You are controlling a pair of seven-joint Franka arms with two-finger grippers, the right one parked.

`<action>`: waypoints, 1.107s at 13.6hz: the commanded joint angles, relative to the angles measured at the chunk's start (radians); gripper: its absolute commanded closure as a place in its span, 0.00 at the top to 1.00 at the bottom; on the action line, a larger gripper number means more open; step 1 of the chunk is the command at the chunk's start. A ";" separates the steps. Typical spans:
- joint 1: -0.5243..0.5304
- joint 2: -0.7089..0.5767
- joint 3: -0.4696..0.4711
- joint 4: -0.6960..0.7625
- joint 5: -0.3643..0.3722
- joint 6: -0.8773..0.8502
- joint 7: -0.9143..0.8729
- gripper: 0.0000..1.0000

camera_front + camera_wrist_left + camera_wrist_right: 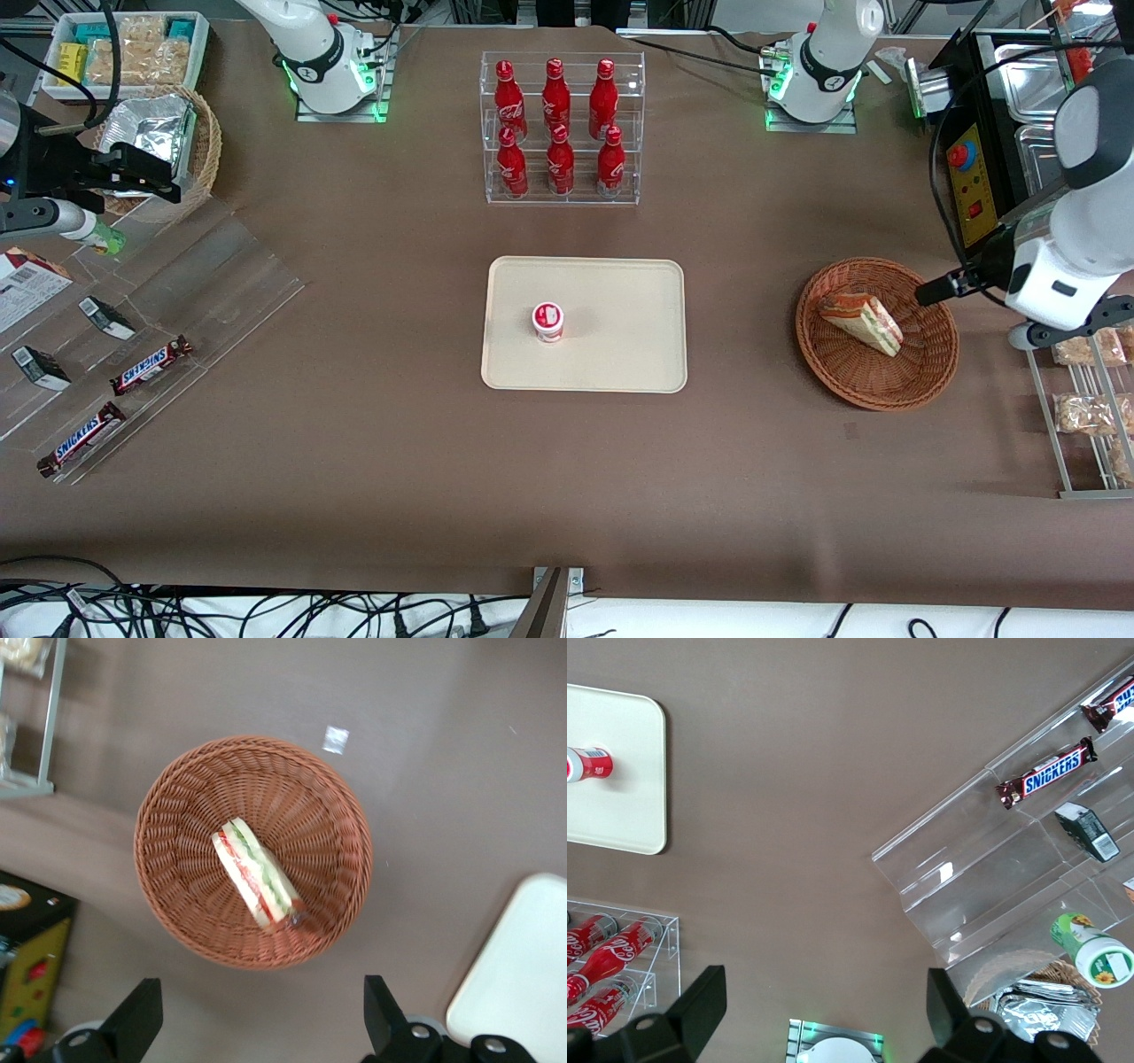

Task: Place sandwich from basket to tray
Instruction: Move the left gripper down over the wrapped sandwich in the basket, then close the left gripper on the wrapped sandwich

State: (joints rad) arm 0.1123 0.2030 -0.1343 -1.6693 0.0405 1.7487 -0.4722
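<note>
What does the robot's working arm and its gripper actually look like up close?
The left arm is glossy white with dark grey joint sections and black cables trailing alongside it. Its base glows green. The gripper has two flat black fingers on a black body with silver screws.

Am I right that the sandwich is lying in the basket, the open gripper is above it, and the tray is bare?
Not quite: the tray is not bare; a small red-and-white cup stands on it, as the front view shows. The sandwich does lie in the basket, with the open gripper above it.
</note>
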 commanded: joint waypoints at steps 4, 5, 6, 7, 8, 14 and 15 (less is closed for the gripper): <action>0.006 -0.013 -0.004 -0.226 0.097 0.248 -0.328 1.00; 0.006 -0.011 -0.005 -0.260 0.113 0.290 -0.371 1.00; 0.006 -0.013 -0.005 -0.300 0.130 0.339 -0.403 1.00; 0.004 -0.013 -0.008 -0.331 0.140 0.371 -0.433 1.00; 0.006 -0.011 -0.008 -0.357 0.144 0.408 -0.456 1.00; 0.006 0.024 -0.008 -0.510 0.249 0.632 -0.580 1.00; 0.006 0.036 -0.008 -0.541 0.280 0.684 -0.615 1.00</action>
State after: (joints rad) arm 0.1140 0.2239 -0.1357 -2.1623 0.2519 2.3551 -1.0154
